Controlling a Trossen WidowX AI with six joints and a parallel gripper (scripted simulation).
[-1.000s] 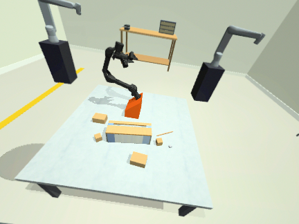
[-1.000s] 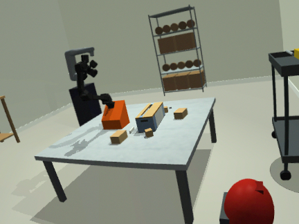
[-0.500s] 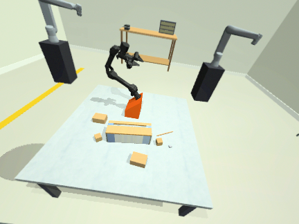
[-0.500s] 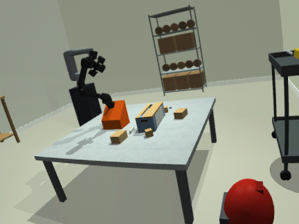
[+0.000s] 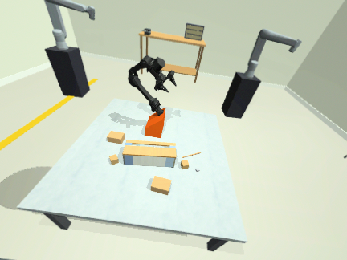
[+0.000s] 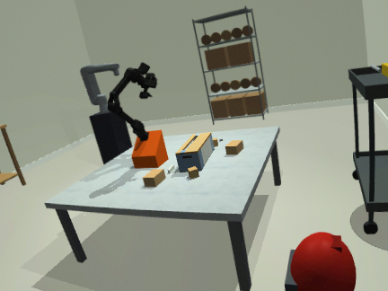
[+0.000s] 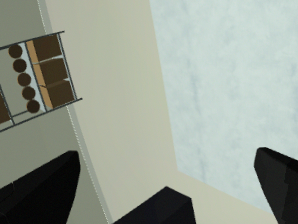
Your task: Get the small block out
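The box (image 5: 149, 152) (image 6: 182, 163) stands upright on the table (image 5: 92, 188) (image 6: 112, 198), with wood-coloured top strips, blue-grey ends and a pale clear front. A dark slot shows in its near end in the exterior view. I cannot make out the small block or the shelf inside. My gripper (image 5: 169, 87) (image 6: 150, 90) (image 7: 169, 159) is open and empty, raised high above the back of the table, behind and well above the box. The wrist view shows the fingers apart, with floor and a table corner beyond them.
An orange base block (image 5: 154, 126) (image 6: 151, 152) stands behind the box. Wooden blocks (image 5: 116, 137) (image 5: 161, 185) (image 6: 154, 178) and small cubes (image 5: 114, 159) (image 5: 185, 164) (image 6: 193, 172) lie around it. A thin stick (image 5: 191, 155) and a tiny grey piece (image 5: 197, 169) lie to its right in the top view.
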